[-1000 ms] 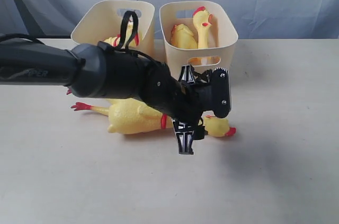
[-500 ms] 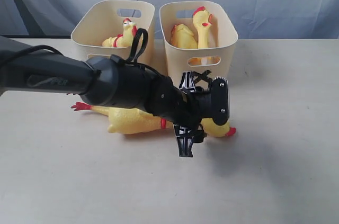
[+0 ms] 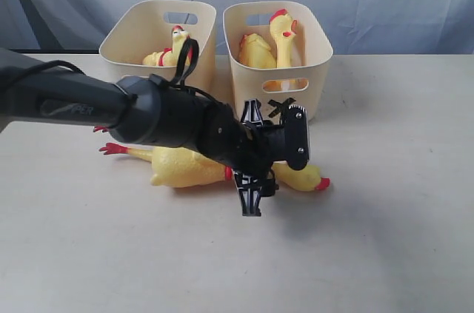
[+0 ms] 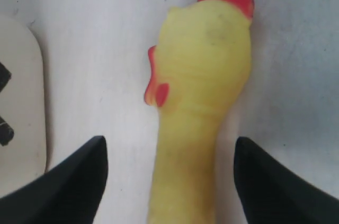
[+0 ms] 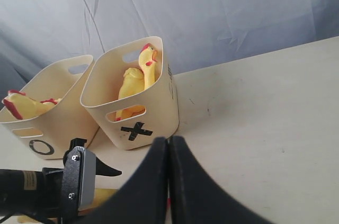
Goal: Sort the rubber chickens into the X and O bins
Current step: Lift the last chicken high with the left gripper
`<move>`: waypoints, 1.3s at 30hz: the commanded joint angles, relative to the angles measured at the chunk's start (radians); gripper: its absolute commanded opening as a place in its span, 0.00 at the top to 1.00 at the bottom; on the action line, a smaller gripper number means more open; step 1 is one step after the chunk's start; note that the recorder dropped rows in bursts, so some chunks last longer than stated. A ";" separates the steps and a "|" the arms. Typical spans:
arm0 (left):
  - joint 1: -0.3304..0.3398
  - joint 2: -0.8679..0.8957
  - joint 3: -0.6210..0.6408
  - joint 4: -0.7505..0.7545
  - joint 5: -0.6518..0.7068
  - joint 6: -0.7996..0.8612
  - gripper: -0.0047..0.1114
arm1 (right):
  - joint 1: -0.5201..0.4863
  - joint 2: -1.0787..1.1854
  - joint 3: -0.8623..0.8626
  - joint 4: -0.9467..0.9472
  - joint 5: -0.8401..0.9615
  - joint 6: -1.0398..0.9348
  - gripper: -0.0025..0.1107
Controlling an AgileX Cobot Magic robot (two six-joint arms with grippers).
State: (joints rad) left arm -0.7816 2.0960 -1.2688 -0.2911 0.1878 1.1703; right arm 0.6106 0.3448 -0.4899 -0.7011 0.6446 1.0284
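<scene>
Straddling the neck of the loose rubber chicken (image 3: 185, 166), the left gripper (image 3: 252, 161) stands wide open.

The loose rubber chicken lies on its side about the middle of the tabletop (image 3: 385, 239), red feet toward the left edge and head toward the right edge. In the left wrist view a black finger (image 4: 74, 176) sits on each side of its yellow neck, and neither is touching it. Just behind it, toward the far edge, the two cream bins stand side by side. The O bin (image 3: 129, 32) on the left holds a small chicken (image 3: 172, 52). The X bin (image 3: 318, 46) on the right holds an upright chicken (image 3: 282, 32) with another chicken (image 3: 255, 52) against it. The right gripper (image 5: 169, 181) has its jaws pressed together on nothing, above the tabletop on the X bin's side.
</scene>
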 commanded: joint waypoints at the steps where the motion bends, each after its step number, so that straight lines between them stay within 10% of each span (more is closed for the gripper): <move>1: 0.005 0.002 0.002 -0.017 0.006 -0.010 0.41 | -0.001 -0.006 0.002 -0.003 -0.010 -0.004 0.98; 13: 0.002 0.028 0.002 -0.033 0.021 -0.010 0.46 | -0.001 -0.006 0.002 -0.001 -0.014 -0.004 0.98; 23: 0.002 0.032 0.002 -0.033 0.067 -0.010 0.96 | -0.001 -0.006 0.002 -0.001 -0.014 -0.004 0.98; 39: -0.039 -0.268 0.002 0.195 0.353 -0.285 0.96 | -0.001 -0.006 0.002 -0.005 -0.012 -0.006 0.98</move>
State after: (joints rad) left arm -0.8089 1.8780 -1.2689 -0.1849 0.5260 0.9776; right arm 0.6106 0.3448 -0.4899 -0.7011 0.6426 1.0304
